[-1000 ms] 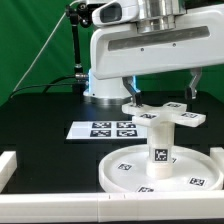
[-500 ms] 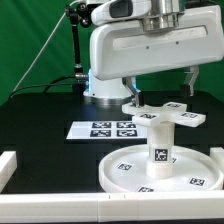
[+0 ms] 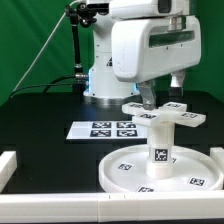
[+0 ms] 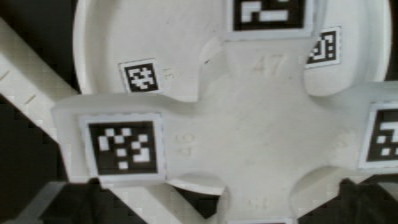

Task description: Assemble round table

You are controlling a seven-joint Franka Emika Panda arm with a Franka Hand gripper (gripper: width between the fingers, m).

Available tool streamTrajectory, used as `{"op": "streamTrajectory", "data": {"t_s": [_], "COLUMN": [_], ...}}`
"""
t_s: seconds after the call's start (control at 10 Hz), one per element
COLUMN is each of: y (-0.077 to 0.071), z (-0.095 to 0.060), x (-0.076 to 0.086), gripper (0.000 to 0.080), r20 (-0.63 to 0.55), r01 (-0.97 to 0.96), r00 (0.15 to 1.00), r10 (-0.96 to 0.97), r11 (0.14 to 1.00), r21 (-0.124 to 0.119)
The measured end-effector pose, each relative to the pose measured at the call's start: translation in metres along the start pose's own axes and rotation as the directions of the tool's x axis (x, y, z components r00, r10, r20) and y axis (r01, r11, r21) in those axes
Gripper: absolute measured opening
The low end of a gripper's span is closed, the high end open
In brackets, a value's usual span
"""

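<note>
The large round disc lies flat at the front of the black table. The short thick post stands upright on its middle. The cross-shaped piece rests on top of the post. My gripper hangs just above the cross piece, open, with one finger on each side of it and nothing held. In the wrist view the cross piece fills the frame, and the gripper shows as dark fingers at both lower corners, wide apart.
The marker board lies flat behind the disc, toward the exterior view's left. A white rail runs along the table's front edge, and another white block stands at the left. The robot base stands at the back.
The wrist has turned about its vertical axis above the cross piece, so the fingers now stand on a different line. The cross piece, post and disc have not moved.
</note>
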State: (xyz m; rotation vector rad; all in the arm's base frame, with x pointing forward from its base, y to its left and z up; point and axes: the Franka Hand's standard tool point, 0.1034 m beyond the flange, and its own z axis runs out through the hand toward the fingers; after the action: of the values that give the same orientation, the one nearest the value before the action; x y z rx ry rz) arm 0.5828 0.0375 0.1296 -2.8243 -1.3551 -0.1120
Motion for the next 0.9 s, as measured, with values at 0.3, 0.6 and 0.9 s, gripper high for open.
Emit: {"op": "streamTrajectory", "data": {"t_s": [0.3, 0.6, 0.9], "y": [0.0011, 0.0011, 0.0], "z": [0.0009, 0.0011, 0.0037], "x": [0.0001, 0.0, -0.0041], "gripper": [0.0648, 0.0648, 0.0648], "r20": [0.026, 0.059, 0.075], "r01": [0.282, 0.53, 0.65], "r00": [0.959, 0.847, 0.759], "r10": [-0.281, -0.528, -0.647], "r11": [0.959, 0.848, 0.76], "r21": [-0.032, -0.031, -0.016]}}
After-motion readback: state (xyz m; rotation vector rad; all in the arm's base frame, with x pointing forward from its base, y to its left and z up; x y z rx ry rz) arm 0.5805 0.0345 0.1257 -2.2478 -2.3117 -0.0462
